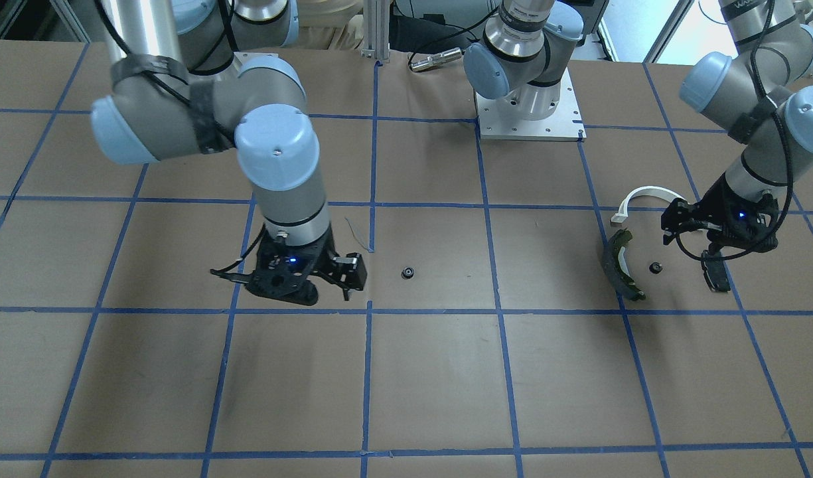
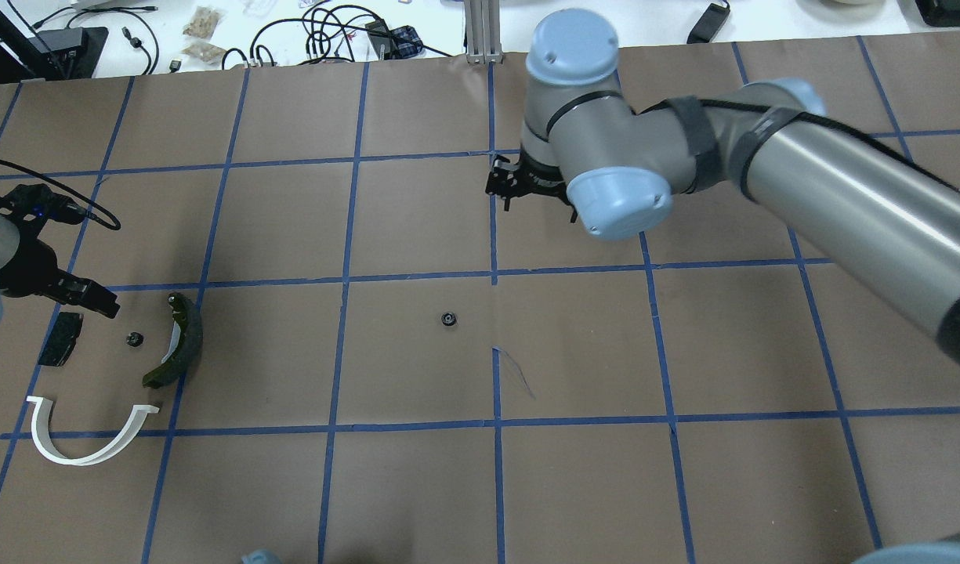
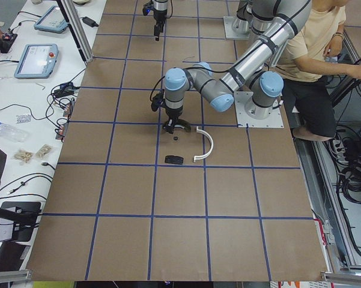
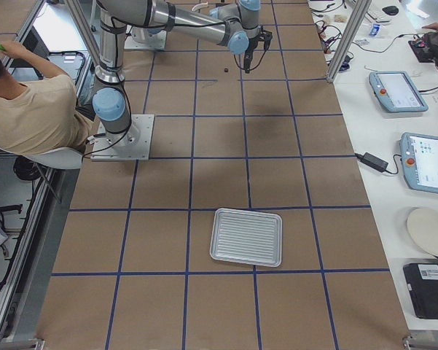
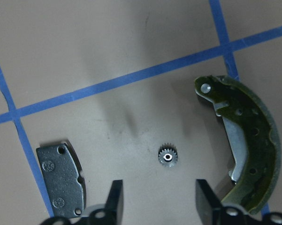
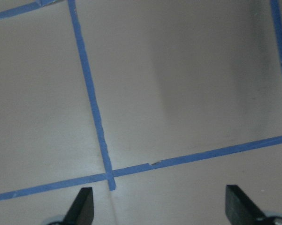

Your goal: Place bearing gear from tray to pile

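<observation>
A small toothed bearing gear lies on the table inside the pile, between the black rectangular pad and the dark curved brake shoe. The white half-ring lies beside them. My left gripper is open and empty, and hovers well above the table near the gear; it also shows in the overhead view. A second small gear lies alone mid-table. My right gripper is open and empty over bare table. The ribbed metal tray is empty.
Blue tape lines grid the brown table top. The left arm's base plate stands at the robot side. Cables, tablets and small clutter lie on the benches beyond the table. A seated person is beside the robot.
</observation>
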Available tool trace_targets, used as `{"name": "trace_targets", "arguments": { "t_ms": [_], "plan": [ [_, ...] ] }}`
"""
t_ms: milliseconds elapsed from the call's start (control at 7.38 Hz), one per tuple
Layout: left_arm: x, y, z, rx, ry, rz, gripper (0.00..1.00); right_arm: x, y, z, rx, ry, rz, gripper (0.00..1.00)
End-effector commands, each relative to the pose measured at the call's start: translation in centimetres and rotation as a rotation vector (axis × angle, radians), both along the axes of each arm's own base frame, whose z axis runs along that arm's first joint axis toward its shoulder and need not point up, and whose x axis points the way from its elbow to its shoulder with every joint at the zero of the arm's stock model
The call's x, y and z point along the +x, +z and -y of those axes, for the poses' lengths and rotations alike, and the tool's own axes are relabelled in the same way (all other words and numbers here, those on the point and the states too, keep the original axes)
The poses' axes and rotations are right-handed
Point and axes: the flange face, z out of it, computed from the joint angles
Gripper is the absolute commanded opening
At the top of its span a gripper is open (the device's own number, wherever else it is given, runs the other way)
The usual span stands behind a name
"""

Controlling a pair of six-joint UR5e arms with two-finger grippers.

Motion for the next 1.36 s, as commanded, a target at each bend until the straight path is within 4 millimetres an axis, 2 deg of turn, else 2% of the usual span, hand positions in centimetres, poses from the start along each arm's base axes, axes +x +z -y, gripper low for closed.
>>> {"name": "trace_targets", "arguments": {
  "t_ms": [0,136,271,407,542,678,814,949,1085,1220],
  "plan": [
    [-11.5,4.5,0.4,-0.008,0.082,-0.004,1.0,-11.7,8.7,1.2,0.031,0.084,-0.029,1.0],
    [-18.6,4.7,0.2,-0.004,0.201,-0.024,1.0,-15.0,12.6,0.6,0.052,0.092,-0.033,1.0],
    [-26.4,3.6,-0.3,-0.008,0.352,-0.038,1.0,-15.5,15.8,-1.1,0.072,0.096,-0.071,1.0],
    [-33.0,1.7,-1.2,-0.019,0.397,-0.048,1.0,-13.3,17.4,-3.2,0.056,0.158,-0.078,1.0],
    [-36.7,-0.8,-0.9,-0.043,0.403,-0.061,1.0,-12.5,16.6,-4.2,0.06,0.202,-0.075,1.0],
    [-40.6,-3.3,-1.1,-0.069,0.367,-0.074,1.0,-12.6,15.7,-5.1,0.078,0.198,-0.081,1.0],
    [-42.7,-5.9,-0.9,-0.081,0.343,-0.071,1.0,-12.5,16.0,-5.0,0.058,0.187,-0.073,1.0],
    [-43.6,-7.9,-0.3,-0.093,0.352,-0.088,1.0,-12.9,18.0,-5.2,0.024,0.196,-0.094,1.0],
    [-44.9,-9.5,-0.2,-0.11,0.339,-0.092,1.0,-12.9,18.9,-6.4,0.042,0.196,-0.093,1.0],
    [-45.6,-10.3,-0.5,-0.104,0.321,-0.084,1.0,-12.7,18.6,-6.6,0.056,0.185,-0.072,1.0]
  ]
}}
